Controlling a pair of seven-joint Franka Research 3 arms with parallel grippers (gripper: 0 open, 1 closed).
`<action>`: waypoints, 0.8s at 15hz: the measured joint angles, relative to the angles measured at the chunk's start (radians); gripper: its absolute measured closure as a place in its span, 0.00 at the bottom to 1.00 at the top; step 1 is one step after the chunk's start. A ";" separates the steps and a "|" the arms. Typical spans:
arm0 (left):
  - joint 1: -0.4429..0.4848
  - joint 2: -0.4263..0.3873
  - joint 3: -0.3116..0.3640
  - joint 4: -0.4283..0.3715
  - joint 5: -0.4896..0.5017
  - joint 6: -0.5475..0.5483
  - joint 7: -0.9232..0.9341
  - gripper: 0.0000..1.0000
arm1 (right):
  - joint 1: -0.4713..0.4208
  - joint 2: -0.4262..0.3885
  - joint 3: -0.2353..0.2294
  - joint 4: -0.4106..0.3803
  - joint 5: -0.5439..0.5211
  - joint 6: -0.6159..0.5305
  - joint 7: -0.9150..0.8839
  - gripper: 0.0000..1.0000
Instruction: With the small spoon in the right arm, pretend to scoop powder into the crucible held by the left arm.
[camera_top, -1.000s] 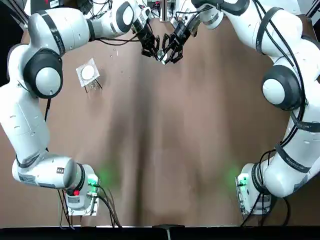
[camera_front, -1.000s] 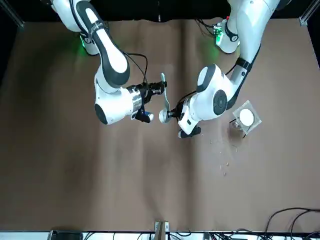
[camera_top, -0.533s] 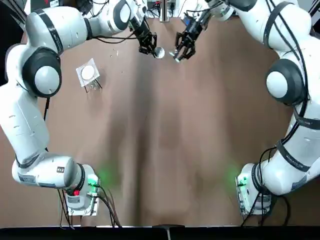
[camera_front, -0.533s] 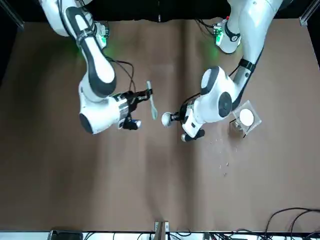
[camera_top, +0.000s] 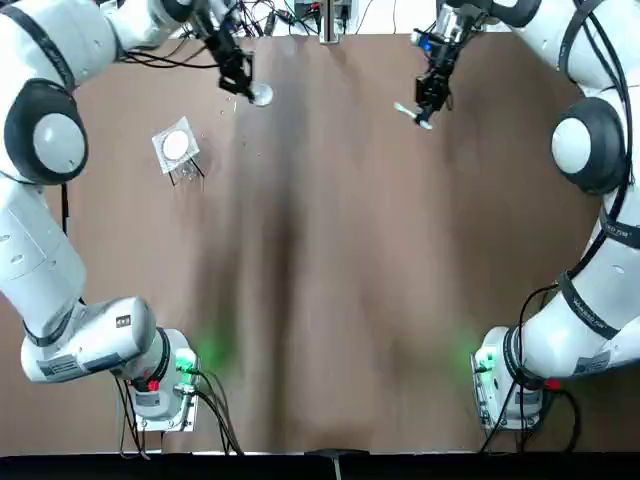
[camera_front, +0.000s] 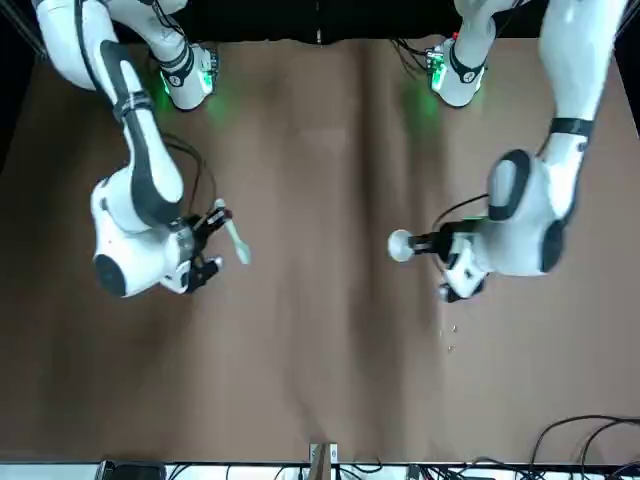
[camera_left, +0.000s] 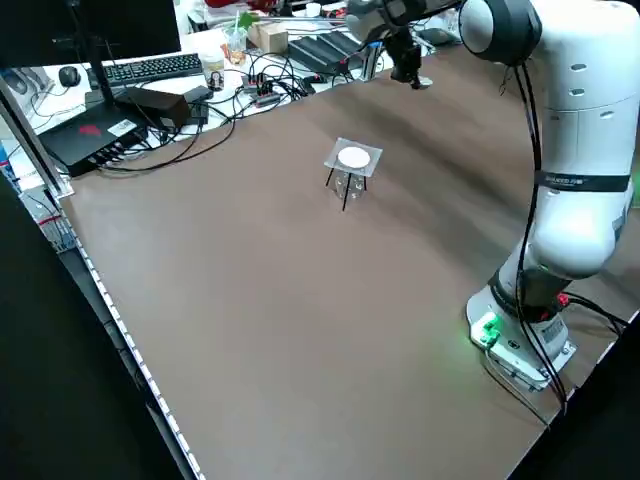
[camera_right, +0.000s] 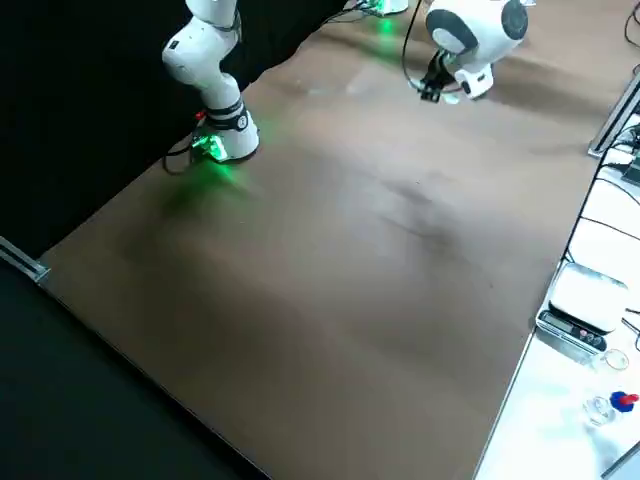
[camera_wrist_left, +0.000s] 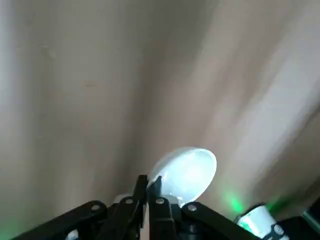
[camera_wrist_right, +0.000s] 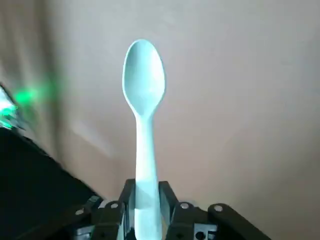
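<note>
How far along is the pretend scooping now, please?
Done: the small spoon met the crucible a second ago. In hand: the right tool holds the spoon, the left tool the crucible, now drawn wide apart. Left: seemingly only setting them down, or another scoop.

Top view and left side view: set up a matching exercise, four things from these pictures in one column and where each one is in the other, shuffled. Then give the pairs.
Things
1. spoon
2. crucible
3. small stand with a white disc
4. keyboard

Places
A. standing on the table, on the robot's left side
B. held in the left arm's jaws, above the table's far edge
C. off the table, on the desk beyond it
D. held in the right arm's jaws, by its handle

Pairs: 1-D, 2-B, 3-A, 4-C
</note>
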 joint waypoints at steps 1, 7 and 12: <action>0.045 -0.007 -0.001 -0.006 0.001 -0.030 0.058 0.95 | -0.029 0.008 0.000 -0.002 -0.052 0.001 -0.066 0.75; 0.301 -0.056 -0.003 -0.137 0.004 -0.064 0.423 0.95 | -0.182 0.115 -0.003 -0.029 -0.318 0.188 -0.508 0.75; 0.418 -0.060 -0.003 -0.210 0.056 -0.064 0.593 0.95 | -0.306 0.172 -0.004 -0.036 -0.420 0.307 -0.887 0.75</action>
